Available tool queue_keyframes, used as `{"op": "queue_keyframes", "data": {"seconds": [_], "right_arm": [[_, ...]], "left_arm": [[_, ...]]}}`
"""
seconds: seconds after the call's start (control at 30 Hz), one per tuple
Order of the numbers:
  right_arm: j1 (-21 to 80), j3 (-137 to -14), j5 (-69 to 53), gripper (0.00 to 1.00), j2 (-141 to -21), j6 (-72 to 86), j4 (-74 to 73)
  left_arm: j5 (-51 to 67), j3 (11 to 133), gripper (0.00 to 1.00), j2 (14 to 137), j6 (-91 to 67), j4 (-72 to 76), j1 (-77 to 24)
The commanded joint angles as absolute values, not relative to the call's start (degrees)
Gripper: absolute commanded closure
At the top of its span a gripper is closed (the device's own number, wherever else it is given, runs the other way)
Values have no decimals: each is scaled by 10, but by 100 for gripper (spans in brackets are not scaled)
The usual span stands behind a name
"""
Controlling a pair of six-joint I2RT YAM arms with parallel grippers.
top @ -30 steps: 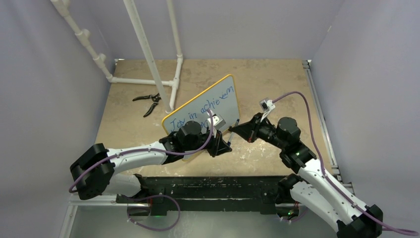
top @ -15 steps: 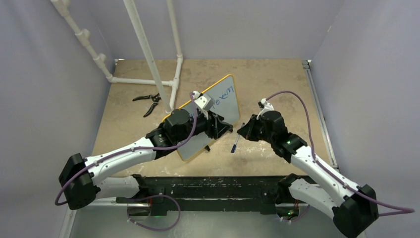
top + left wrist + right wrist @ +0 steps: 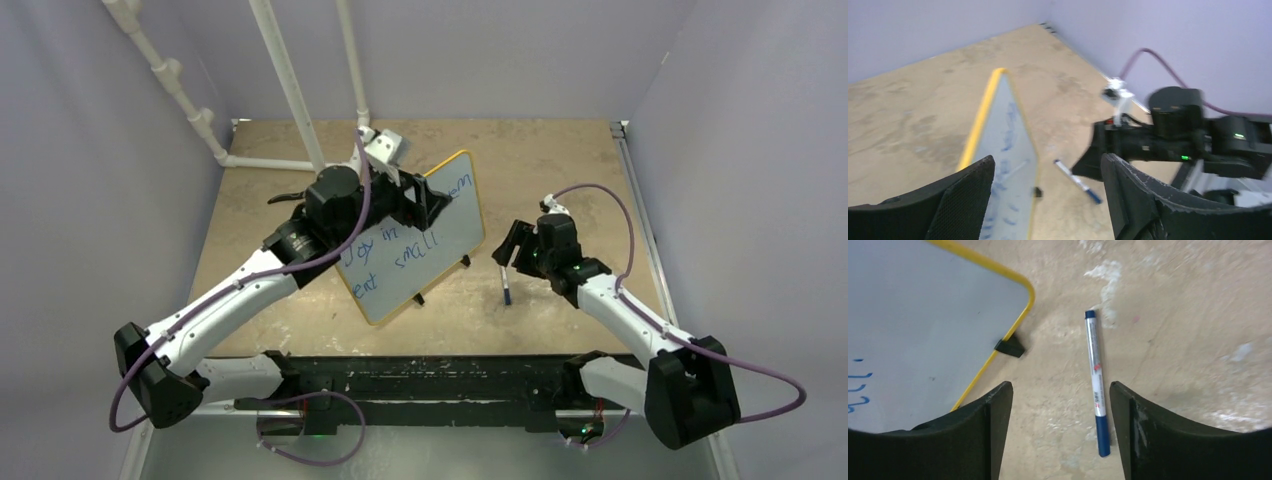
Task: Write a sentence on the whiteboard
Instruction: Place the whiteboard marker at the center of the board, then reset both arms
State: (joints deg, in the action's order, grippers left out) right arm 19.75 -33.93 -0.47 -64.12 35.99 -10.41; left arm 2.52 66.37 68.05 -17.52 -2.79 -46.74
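The whiteboard [image 3: 425,245] with its yellow rim lies slanted on the tan table, and the sentence [image 3: 398,262] runs across it in blue. My left gripper [image 3: 432,203] hovers open over the board's far part, holding nothing. In the left wrist view its gripper [image 3: 1048,165] frames the whiteboard [image 3: 1003,150] and a blue-capped marker [image 3: 1078,181]. The marker [image 3: 505,283] lies loose on the table right of the board. My right gripper [image 3: 512,245] is open just above it. In the right wrist view the marker [image 3: 1095,380] rests near the right of the two fingers [image 3: 1143,430], beside the whiteboard [image 3: 923,315] corner.
Black pliers [image 3: 285,197] lie at the back left, partly behind my left arm. White PVC pipes [image 3: 300,100] rise from the back left of the table. Purple walls close in three sides. A black foot [image 3: 1009,347] sticks out under the board's rim.
Both grippers opened. The right one let the marker go onto the table and came down low over it. The left arm rose and swung toward the board's far end.
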Motion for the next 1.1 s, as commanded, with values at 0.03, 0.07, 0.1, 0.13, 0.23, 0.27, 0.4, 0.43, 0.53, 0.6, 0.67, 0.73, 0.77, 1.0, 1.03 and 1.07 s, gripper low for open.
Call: {"op": "queue_keyframes", "data": {"seconds": [0.03,0.07,0.1,0.13,0.23,0.27,0.4,0.43,0.53,0.6,0.67,0.73,0.77,1.0,1.03,1.07], "right_arm": [[158,-353,30,15,-620,330,-78],[151,-359,33,11,-614,325,-83],[143,-365,37,6,-608,320,-90],[137,-374,40,3,-601,313,-98],[121,-406,62,1,-574,297,-123],[116,-414,70,1,-563,292,-129],[107,-434,91,1,-503,262,-127],[107,-435,94,1,-484,252,-123],[107,-426,87,1,-421,221,-87],[107,-409,71,2,-375,211,-55],[107,-387,70,2,-325,204,-30],[107,-373,74,2,-291,200,-15],[107,-369,78,2,-277,199,-10],[107,-366,86,2,-254,193,-5],[107,-367,86,2,-255,193,-7],[107,-369,87,2,-257,192,-8]], "left_arm": [[9,699,23,674,-179,-92,-356],[10,702,22,668,-182,-97,-334],[9,706,22,661,-183,-102,-313],[7,710,21,656,-183,-109,-292],[-28,727,20,644,-170,-144,-236],[-48,727,20,641,-164,-156,-223],[-145,697,19,604,-151,-177,-177],[-176,683,18,591,-145,-175,-173],[-273,620,18,533,-128,-153,-172],[-312,567,16,485,-115,-131,-172],[-328,518,10,437,-107,-123,-172],[-343,476,8,391,-112,-130,-172],[-350,460,8,370,-121,-139,-173],[-381,439,3,320,-150,-186,-172],[-381,437,2,320,-150,-182,-172],[-381,436,2,320,-150,-179,-172]]}}
